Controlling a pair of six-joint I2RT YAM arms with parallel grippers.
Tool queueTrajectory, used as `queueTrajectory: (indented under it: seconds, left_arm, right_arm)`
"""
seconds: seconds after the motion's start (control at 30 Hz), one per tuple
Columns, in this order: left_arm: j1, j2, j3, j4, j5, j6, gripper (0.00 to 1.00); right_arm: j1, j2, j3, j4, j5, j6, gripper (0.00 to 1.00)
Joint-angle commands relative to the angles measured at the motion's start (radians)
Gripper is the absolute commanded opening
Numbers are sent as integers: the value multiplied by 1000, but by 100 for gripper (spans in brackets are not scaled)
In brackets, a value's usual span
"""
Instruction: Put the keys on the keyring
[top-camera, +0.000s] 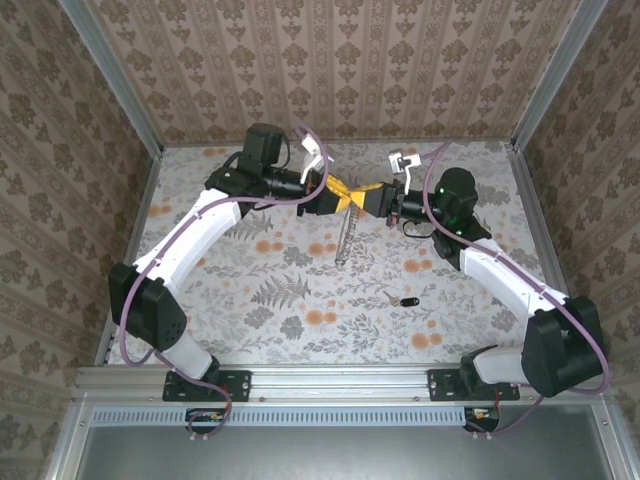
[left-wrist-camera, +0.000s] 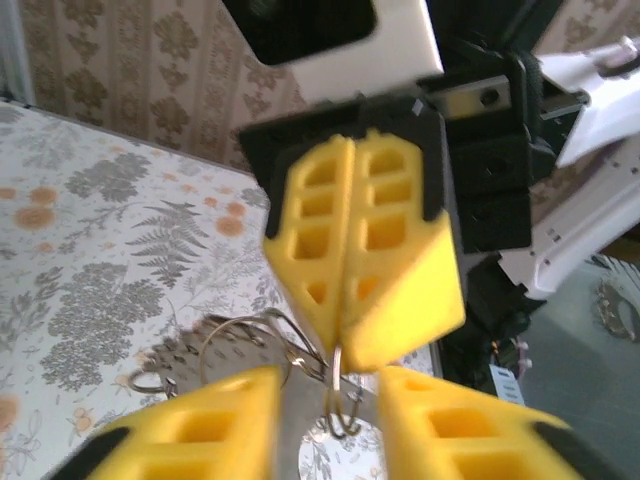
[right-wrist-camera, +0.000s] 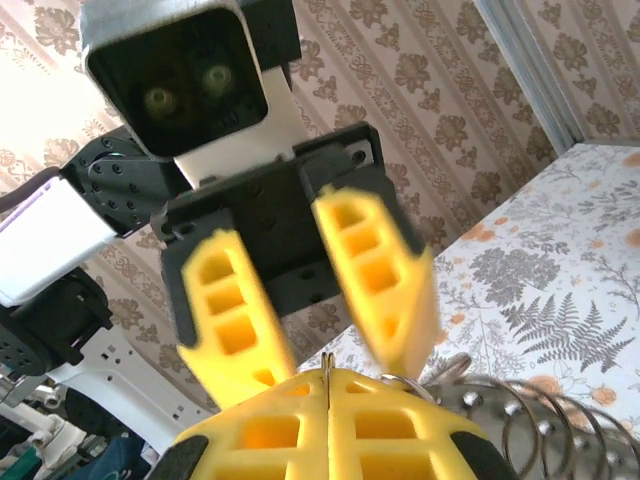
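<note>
Top external view: the two grippers are seen meeting nose to nose in the upper centre of the frame, above the table (top-camera: 230, 300). The right gripper (top-camera: 365, 199) is clamped on a thin wire loop of the keyring (top-camera: 345, 236), whose coiled length hangs downward in the frame. The left gripper (top-camera: 335, 192) is held with its fingers apart about the same spot.

The key (top-camera: 402, 299) lies on the table, well apart, to the lower right of the grippers. Its long axis runs roughly left-right, black head to the right. It is nearer the right arm, yet only the left hand is judged free. The hanging coil and the right forearm are judged to lie in that reach.
</note>
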Motion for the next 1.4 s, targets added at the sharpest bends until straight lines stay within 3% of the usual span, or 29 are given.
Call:
queueTrajectory:
  seconds: [0.0,0.13,0.4,0.57,0.8,1.13,1.37]
  left_arm:
    - [11,-54,-68,178,-100,-85,50]
    - [23,-134,-198,381,-262,-225,68]
    - [25,-208,-302,534,-394,-362,78]
    - [28,-237,-335,597,-491,-421,89]
    - [42,-234,-327,642,-517,-494,86]
    - [68,-131,-288,908,-287,-789,74]
    - [65,-120,-292,1002,-220,-866,56]
  right_arm:
    - [-5,-42,-30,85,68,-16,0]
    - [-22,-41,-50,204,108,27,0]
    - [-24,-15,-78,420,198,123,0]
    - [-13,28,-88,587,311,223,0]
    - [24,91,-71,706,449,312,0]
    - [127,107,-67,713,668,309,0]
    - [159,147,-19,711,699,302,0]
